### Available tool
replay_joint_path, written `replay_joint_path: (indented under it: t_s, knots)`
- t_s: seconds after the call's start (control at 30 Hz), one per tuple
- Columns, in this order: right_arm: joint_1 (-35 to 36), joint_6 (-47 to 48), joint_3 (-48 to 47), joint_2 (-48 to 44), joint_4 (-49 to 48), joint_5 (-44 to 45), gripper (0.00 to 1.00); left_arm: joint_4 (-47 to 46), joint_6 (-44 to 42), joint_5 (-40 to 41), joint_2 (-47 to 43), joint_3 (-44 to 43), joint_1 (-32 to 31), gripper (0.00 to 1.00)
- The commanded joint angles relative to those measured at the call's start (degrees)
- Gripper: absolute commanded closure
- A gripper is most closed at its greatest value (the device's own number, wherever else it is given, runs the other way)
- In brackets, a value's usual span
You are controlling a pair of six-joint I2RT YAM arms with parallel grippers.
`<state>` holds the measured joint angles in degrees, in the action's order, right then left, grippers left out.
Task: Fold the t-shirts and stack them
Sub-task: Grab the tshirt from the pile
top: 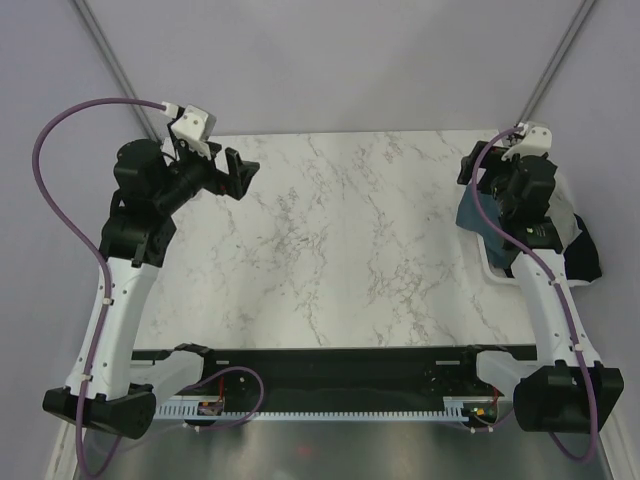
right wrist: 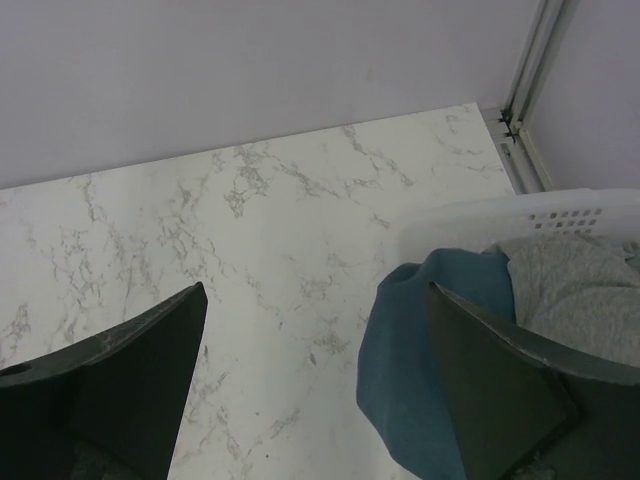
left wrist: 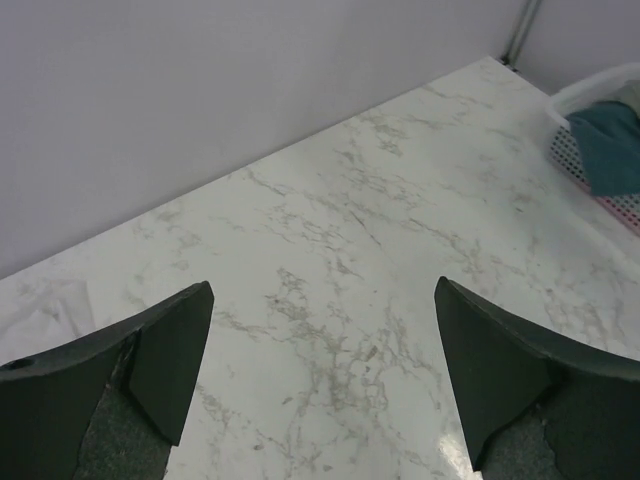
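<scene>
The dark slate-blue t-shirt [top: 476,225] hangs over the left rim of the white slatted basket [top: 493,266] at the table's right edge. It also shows in the right wrist view [right wrist: 415,370] and the left wrist view [left wrist: 607,145]. The light grey t-shirt [right wrist: 580,290] lies crumpled in the basket behind it. The black t-shirt [top: 586,258] hangs off the basket's right side. The white t-shirt is partly in view at the left edge of the left wrist view. My right gripper [right wrist: 316,290] is open and empty, held above the blue shirt and the basket's left rim. My left gripper [top: 240,172] is open and empty above the table's far left.
The marble table [top: 340,240] lies between the two arms. The basket's rim [right wrist: 480,212] stands at the right edge, near the back corner post [right wrist: 525,90]. A grey wall runs along the table's far side.
</scene>
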<state>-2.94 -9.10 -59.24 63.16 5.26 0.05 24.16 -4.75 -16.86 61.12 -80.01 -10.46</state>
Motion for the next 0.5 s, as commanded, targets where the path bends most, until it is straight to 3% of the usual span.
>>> replay_joint_path:
  t_s: [0.0,0.1,0.3,0.37,0.4,0.47]
  knots:
    - [0.0,1.0,0.2,-2.8,-0.3,5.1,0.02,2.2,2.3,-15.6,-0.5,-0.7,0.3,0.0]
    - [0.0,1.2,-0.2,-3.7,-0.1,6.9,0.02,3.3,9.3,-15.8,0.6,-3.5,0.4,0.0]
    - [0.0,5.9,-1.7,-2.9,3.1,6.7,0.02,3.7,11.3,-18.9,1.4,-3.0,1.0,0.0]
    - [0.0,8.5,-1.1,-1.9,2.3,8.5,0.02,3.0,11.1,-25.1,1.3,0.0,1.1,0.0]
    - [0.0,8.7,-0.9,-1.7,2.3,9.3,0.02,1.6,10.6,-32.3,1.2,1.1,1.1,0.0]
    - [0.0,10.8,-1.2,-0.7,3.1,11.1,0.02,1.6,9.7,-32.4,0.7,4.0,1.1,0.0]
